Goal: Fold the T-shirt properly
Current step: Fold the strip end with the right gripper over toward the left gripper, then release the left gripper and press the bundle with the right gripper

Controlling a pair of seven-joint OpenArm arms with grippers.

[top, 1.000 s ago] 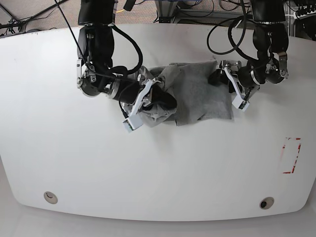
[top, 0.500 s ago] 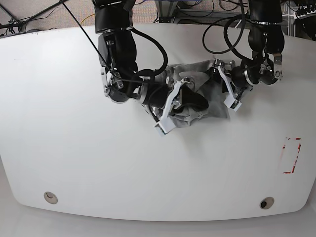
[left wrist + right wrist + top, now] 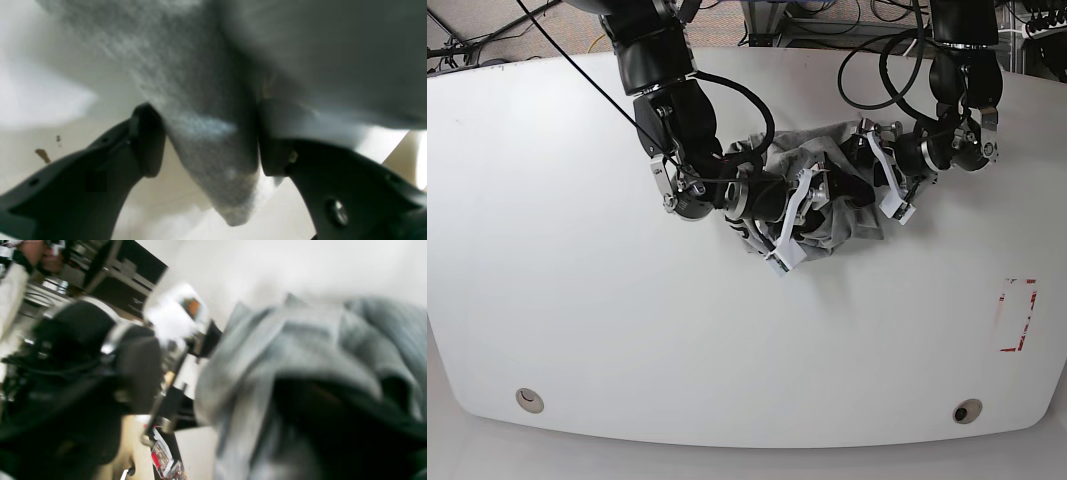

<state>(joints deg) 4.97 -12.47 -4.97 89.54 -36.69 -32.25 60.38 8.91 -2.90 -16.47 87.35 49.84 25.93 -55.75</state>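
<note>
The grey T-shirt [image 3: 802, 155] lies bunched in a small heap at the back middle of the white table [image 3: 577, 300]. My right gripper [image 3: 812, 200], on the arm at the left of the base view, is buried in the heap's middle. In the right wrist view the cloth [image 3: 300, 340] drapes over its dark fingers [image 3: 333, 426], which are blurred. My left gripper [image 3: 865, 170] is at the heap's right edge. In the left wrist view its fingers [image 3: 146, 143] stand part open around a loose fold of the T-shirt [image 3: 186, 66]. The black lettering is hidden.
A red-marked rectangle [image 3: 1017, 315] is on the table at the right. Two round holes [image 3: 529, 400] [image 3: 967, 411] sit near the front edge. Cables hang behind the table's back edge [image 3: 877, 60]. The two arms are close together over the heap.
My right gripper has swept to the right, carrying the shirt's left side over onto its right side. The left gripper shifted slightly left. The cloth is now a tighter heap.
</note>
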